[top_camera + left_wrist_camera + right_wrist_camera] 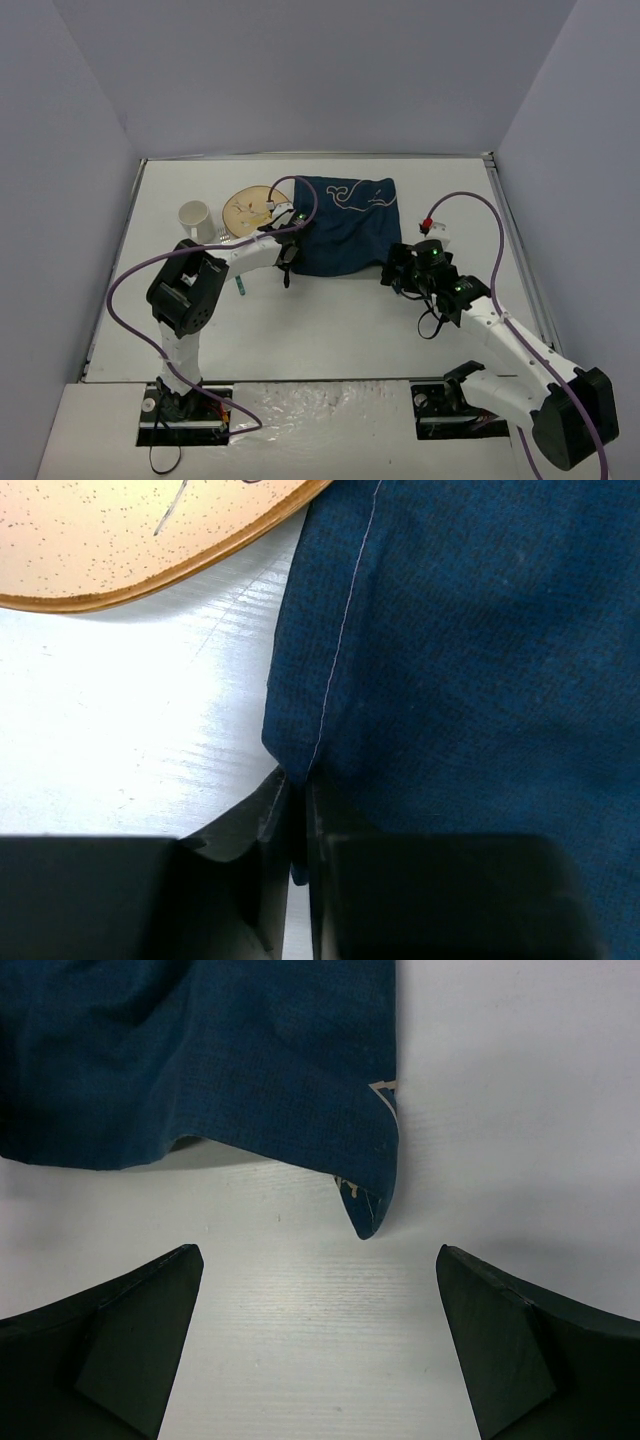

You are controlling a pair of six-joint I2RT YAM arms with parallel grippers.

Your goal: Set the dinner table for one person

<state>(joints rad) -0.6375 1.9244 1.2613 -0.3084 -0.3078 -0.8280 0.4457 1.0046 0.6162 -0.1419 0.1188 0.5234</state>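
Left gripper (298, 790): jaws together, clamped on the near left edge of the navy placemat (470, 680). The speckled tan plate (120, 540) lies ahead and to the left of this gripper. A white mug (195, 218) stands just beyond the plate on its left.

Right gripper (320, 1270): jaws wide apart and holding nothing. The placemat's near right corner lies just ahead, between the jaws' lines, curled and untouched.

The dinner table (340, 330) lies directly beneath both grippers, carrying all items.

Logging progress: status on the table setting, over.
Left gripper shut on navy placemat corner. Right gripper open by another corner. Dinner table: plate, mug alongside.
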